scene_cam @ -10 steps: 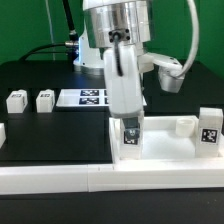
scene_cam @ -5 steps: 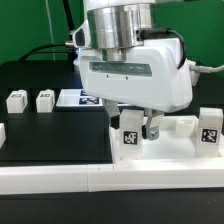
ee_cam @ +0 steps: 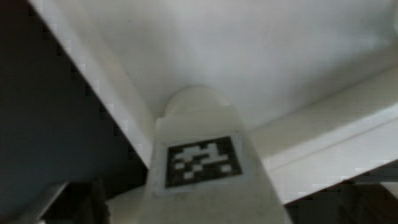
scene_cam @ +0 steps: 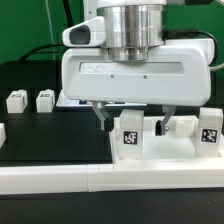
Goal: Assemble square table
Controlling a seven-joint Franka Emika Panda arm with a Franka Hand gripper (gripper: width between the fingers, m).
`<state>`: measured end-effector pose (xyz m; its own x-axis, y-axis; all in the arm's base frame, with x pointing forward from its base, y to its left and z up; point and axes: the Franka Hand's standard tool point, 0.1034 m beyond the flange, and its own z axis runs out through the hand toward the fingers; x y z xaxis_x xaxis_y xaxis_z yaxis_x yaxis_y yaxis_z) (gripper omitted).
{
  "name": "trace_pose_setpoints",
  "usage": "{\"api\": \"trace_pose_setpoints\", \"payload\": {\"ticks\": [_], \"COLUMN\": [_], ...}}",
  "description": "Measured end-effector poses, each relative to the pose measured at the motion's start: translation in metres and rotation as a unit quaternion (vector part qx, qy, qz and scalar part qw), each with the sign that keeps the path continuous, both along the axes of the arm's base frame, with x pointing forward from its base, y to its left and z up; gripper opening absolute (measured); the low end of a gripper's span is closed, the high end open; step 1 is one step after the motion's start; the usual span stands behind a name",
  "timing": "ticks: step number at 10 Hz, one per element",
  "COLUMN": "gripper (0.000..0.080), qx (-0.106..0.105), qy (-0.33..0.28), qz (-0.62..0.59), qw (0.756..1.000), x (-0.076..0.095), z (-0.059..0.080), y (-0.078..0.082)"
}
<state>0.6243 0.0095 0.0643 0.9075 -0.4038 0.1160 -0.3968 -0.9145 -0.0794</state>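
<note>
- The hand is spread wide, holding nothing.
- Between its fingers, touching neither, a short white plastic leg with a black-white tag stands upright.
- The leg sits on the large white square plastic top (at its corner toward the exterior view's left).
- Beyond lies the black bench.

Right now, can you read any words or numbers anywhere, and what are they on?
Words, numbers, brands: none can be read in either view.
Black-and-white square tags, patterns and not letters: one on the middle leg between the open gripper fingers, one on the right-hand leg, several on the marker board.
Far-left leg and its neighbour leg: dark marks too small to read.
</note>
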Motion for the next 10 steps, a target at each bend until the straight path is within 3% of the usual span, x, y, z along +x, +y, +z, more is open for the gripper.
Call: {"api": "trace_pose_setpoints", "payload": {"ticks": [1,3,4,8,10], "gripper": [0.0649,0.0369,0.0288,0.0288,0.0288], "qx": [0.003,0.005,0.01,0.033,0.06], "qy": [0.0,0.001,0.002,0.006,0.018], "qz": [-0.016,-0.036,-0.071,-0.232,-0.413], "qw": [1.0,0.999,0.997,0.972,0.908], "x": [-0.0001,-0.0001,-0.0001,0.0,-0.0003], "z": [-0.0002,-0.0002,-0.0003,-0.0001,0.0002], "y": [0.0003,0.0002,0.0,-0.0016,-0.0015]}}
